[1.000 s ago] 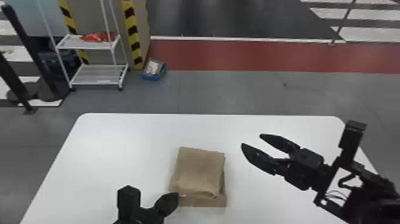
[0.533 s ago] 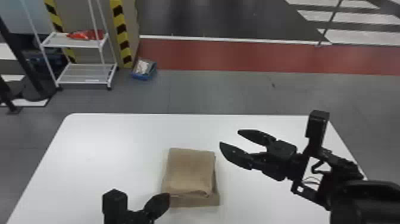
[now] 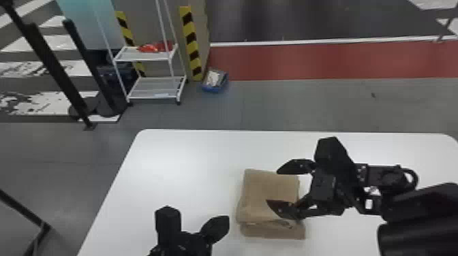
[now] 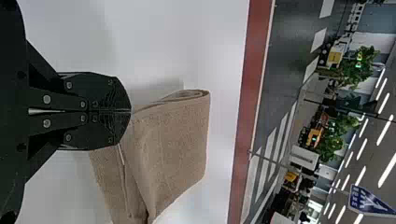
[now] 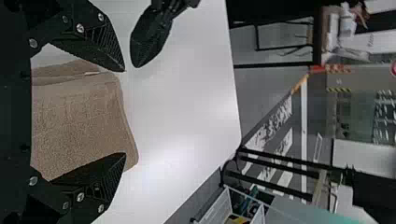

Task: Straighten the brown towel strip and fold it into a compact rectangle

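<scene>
A white table (image 3: 163,177) with rounded far corners is filling the lower part of the head view, its smooth top shining softly. The brown towel (image 3: 260,190) is lying near the middle of the visible top, folded into a squarish stack, with a lower layer poking out along the side nearest the robot. The left gripper (image 3: 225,222) is resting beside the towel's left edge with its fingers closed together, gripping nothing. The right gripper (image 3: 272,186) is hovering over the towel's right part, its fingers spread wide and holding nothing; whether they are touching the cloth, I cannot tell.

Beyond the table, a grey floor (image 3: 306,105) is stretching back to a red band (image 3: 323,61), edged by a white line and a dark area. To the left, a white wire shelf (image 3: 153,92) is standing with red items (image 3: 150,48) on its upper tier, beside a yellow-and-black striped edge (image 3: 192,41). A blue box (image 3: 214,90) is sitting on the floor nearby, and dark poles (image 3: 51,61) are leaning across white floor markings. In the left wrist view, green plants (image 4: 357,67) are growing farther off, and strip lights (image 4: 385,130) are glowing overhead.
</scene>
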Tool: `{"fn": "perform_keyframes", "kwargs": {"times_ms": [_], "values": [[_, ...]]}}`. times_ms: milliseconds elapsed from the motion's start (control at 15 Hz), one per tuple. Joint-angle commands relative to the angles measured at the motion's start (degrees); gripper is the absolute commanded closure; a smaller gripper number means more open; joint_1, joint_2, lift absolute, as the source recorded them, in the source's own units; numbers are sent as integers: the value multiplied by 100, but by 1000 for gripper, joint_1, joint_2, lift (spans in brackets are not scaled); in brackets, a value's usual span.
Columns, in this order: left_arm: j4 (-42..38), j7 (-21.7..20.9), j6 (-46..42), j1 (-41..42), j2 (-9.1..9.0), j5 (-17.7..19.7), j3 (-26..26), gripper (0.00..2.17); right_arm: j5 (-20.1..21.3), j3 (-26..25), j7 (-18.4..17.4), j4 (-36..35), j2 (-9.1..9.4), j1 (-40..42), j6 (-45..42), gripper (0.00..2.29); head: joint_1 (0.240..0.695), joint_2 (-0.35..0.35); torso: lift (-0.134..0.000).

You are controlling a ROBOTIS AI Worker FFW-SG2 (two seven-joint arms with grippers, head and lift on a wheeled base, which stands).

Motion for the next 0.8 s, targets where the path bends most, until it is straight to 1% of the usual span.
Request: {"fn": "perform_keyframes", "kwargs": {"times_ms": [0, 67, 133, 200, 267, 333, 400, 467, 600, 667, 733], "values": [[9, -3, 277, -106, -9, -2, -61, 1720, 913, 129, 134, 440, 4, -134, -683, 340, 695, 139, 0], [36, 6, 329, -150, -17, -2, -61, 1720, 1115, 129, 345, 677, -4, -257, -789, 414, 695, 139, 0], [62, 6, 364, -212, -17, -2, -61, 1720, 1362, 137, 442, 853, -13, -301, -1000, 414, 695, 134, 0], [62, 6, 488, -238, -26, -2, -61, 1720, 1616, 146, 451, 985, -13, -301, -1316, 414, 695, 130, 0], [62, 6, 505, -247, -17, -11, -61, 1720, 1783, 146, 459, 1169, -13, -327, -1685, 417, 695, 124, 0], [71, 6, 523, -256, -17, -2, -44, 1720, 1836, 146, 424, 1328, -13, -397, -1967, 421, 695, 119, 0], [97, 6, 575, -282, -26, -11, -53, 1720, 1836, 190, 389, 1503, -13, -494, -2002, 475, 695, 117, 0], [115, 6, 593, -308, -26, -11, -61, 1720, 1863, 296, 345, 1662, -4, -582, -2002, 475, 695, 119, 0], [124, 6, 593, -326, -35, -29, -61, 1723, 2276, 630, -6, 2013, 31, -705, -2019, 475, 695, 125, 0], [124, 6, 611, -326, -35, -29, -61, 1720, 2320, 744, -121, 2207, 48, -828, -2019, 515, 695, 136, 0], [132, 6, 628, -335, -26, -20, -61, 1720, 2320, 797, -138, 2365, 92, -925, -2002, 583, 695, 141, 0]]}}
